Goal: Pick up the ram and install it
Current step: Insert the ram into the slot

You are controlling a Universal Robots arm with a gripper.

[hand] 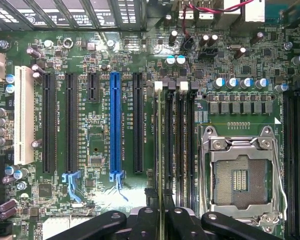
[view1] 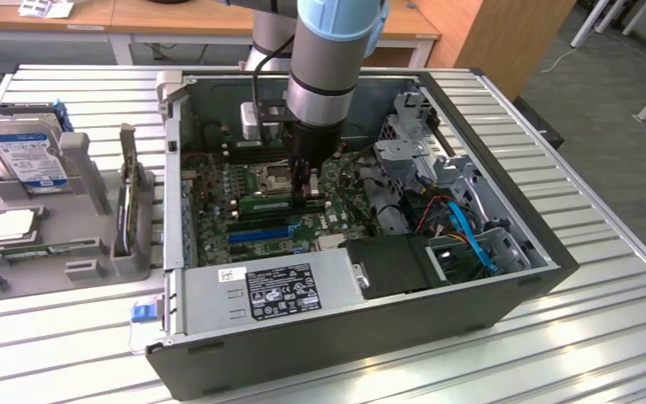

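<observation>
End effector (hand: pixel 161 222): black fingers pinched the ram between them, low inside the open computer case (view1: pixel 335 358).
Ram (hand: pixel 160 150): one thin, flat green circuit-board stick, seen edge-on, held upright along the memory slots (hand: pixel 180 140) next to the CPU socket (hand: pixel 240 172); whether it was seated could not be told.
Memory slots: more than four, long, narrow and black.
Expansion slots: one blue slot (hand: pixel 115 125), one white slot (hand: pixel 24 115), four black.
CPU socket: one, square, steel-framed.
Computer case: dark metal, lying on a ribbed metal surface (view1: pixel 604 286).
</observation>
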